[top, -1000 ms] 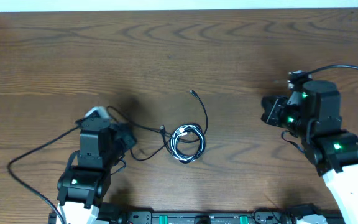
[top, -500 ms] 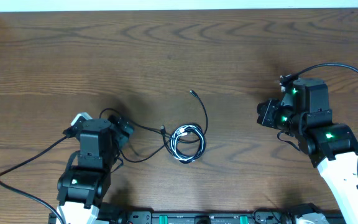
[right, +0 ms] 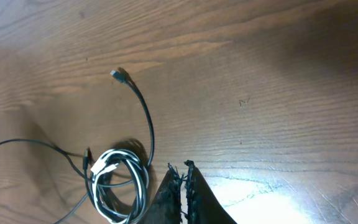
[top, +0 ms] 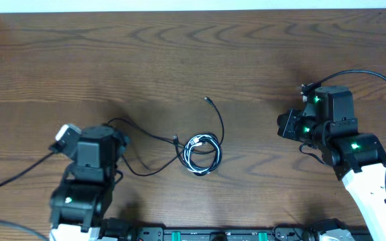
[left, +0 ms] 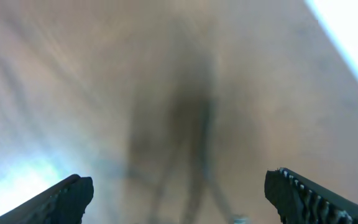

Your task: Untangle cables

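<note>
Cables (top: 202, 152) are lying coiled, white and black together, around the middle of the desk (top: 179, 53), nearer its front edge. One black cord is arcing toward the far edge and another is trailing toward the left side. We are seeing the left gripper (left: 179, 193) standing wide open and empty, though its view is blurred; the dark streaks beneath are perhaps a cord. The right gripper (right: 182, 177) is hovering closed and empty, apart from the coil.
</note>
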Motion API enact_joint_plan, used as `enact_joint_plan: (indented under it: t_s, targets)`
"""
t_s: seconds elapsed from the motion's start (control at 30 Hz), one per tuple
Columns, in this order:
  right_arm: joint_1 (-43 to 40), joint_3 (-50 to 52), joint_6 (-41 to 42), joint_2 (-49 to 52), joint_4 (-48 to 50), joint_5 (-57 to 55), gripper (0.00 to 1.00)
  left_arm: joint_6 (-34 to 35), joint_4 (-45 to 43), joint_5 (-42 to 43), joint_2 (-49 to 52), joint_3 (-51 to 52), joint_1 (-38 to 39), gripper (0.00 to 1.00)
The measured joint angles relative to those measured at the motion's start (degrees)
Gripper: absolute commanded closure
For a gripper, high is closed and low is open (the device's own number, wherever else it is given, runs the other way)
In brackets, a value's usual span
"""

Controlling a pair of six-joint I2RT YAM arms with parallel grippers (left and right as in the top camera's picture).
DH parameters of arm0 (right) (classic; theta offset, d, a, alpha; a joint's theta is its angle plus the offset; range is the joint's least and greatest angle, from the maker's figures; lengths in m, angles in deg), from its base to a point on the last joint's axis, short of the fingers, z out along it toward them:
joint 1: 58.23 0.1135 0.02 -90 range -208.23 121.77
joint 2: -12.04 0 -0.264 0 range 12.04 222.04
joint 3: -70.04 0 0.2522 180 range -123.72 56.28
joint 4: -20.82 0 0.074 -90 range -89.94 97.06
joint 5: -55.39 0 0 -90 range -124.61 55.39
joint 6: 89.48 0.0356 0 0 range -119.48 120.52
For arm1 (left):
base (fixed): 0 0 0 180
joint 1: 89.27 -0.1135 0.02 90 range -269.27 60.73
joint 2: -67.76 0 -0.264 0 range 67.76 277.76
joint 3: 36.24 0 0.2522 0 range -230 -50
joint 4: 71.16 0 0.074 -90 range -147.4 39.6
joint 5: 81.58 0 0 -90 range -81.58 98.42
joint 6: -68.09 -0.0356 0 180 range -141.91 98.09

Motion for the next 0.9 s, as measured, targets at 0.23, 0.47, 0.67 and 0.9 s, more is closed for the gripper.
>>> enact_joint_plan:
  t_s: [0.23, 0.47, 0.67, 0.9]
  targets:
    - [0.0, 0.0, 0.0, 0.1, 0.0, 0.0, 0.97, -1.7, -5.2, 9.1, -0.2, -5.7, 0.0, 0.07]
    - [0.0, 0.0, 0.0, 2.4, 0.2, 0.0, 0.98, 3.5, -7.5, 15.2, 6.2, -5.7, 7.4, 0.07]
    - [0.0, 0.1, 0.0, 5.3, 0.2, 0.0, 0.98, 10.0, -10.9, 15.1, 17.3, -5.7, 16.6, 0.04]
    - [0.0, 1.0, 0.0, 6.2, 0.2, 0.0, 0.98, 20.4, -10.0, 18.6, 32.0, -5.7, 20.0, 0.27]
